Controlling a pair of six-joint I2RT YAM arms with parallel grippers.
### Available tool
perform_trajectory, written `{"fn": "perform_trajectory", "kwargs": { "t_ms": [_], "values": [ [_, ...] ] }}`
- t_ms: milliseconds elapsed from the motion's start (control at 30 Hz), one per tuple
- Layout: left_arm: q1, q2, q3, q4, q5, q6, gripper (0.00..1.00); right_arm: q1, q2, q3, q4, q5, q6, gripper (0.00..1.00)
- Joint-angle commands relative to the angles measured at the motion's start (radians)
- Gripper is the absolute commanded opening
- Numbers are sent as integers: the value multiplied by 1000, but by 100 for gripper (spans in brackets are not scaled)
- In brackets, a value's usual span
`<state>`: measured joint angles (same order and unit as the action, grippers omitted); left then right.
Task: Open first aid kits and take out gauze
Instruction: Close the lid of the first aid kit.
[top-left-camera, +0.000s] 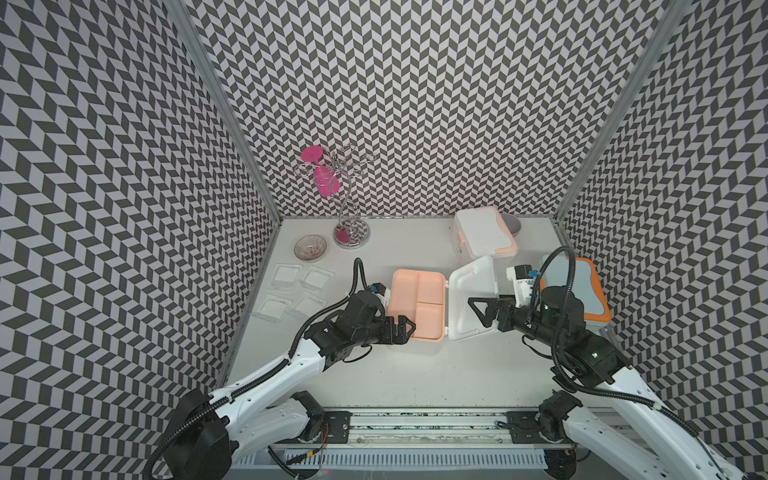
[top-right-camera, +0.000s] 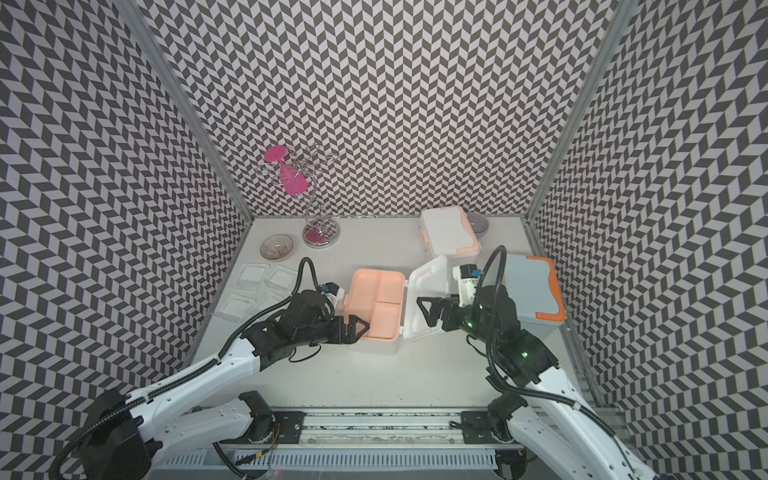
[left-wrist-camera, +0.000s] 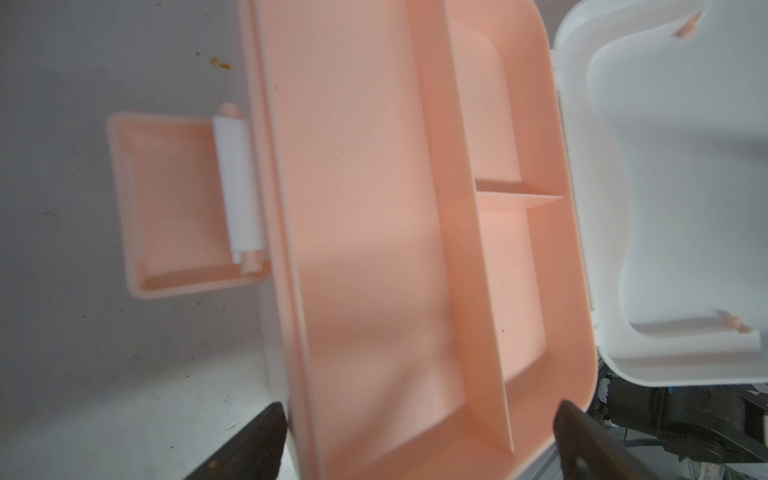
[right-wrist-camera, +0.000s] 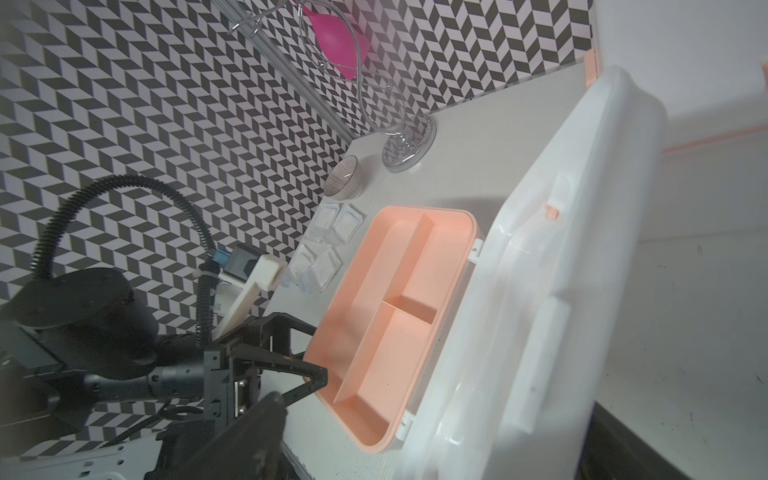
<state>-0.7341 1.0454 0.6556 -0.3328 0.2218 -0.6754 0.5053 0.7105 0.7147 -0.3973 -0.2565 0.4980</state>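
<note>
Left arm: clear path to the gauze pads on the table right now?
Likely yes: the gauze pads lie uncovered left of the left tool, nothing stands between, and its jaws are open.

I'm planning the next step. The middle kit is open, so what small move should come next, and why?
Probably use the open, empty right gripper to swing the middle kit's white lid shut. The tray in the open kit looks empty, and four gauze packets already lie on the table.
</note>
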Motion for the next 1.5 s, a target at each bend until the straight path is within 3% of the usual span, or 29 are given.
{"fn": "perform_trajectory", "kwargs": {
  "t_ms": [0,367,600,933,1167,1467],
  "values": [
    [-26,7,8,121,73,-16,100,3,0,51,86,-89,10,100],
    [-68,80,23,176,79,-7,100,63,34,83,187,-199,42,100],
    [-70,60,8,191,61,-12,100,186,106,105,231,-148,38,100],
    [-31,-180,-67,-25,-177,-79,99,304,199,129,267,-85,22,100],
    [46,-346,-103,-93,-189,-98,100,365,276,99,335,-88,39,100],
    [49,-353,-86,-88,-184,-90,100,416,413,58,339,-65,74,100]
  ]
}}
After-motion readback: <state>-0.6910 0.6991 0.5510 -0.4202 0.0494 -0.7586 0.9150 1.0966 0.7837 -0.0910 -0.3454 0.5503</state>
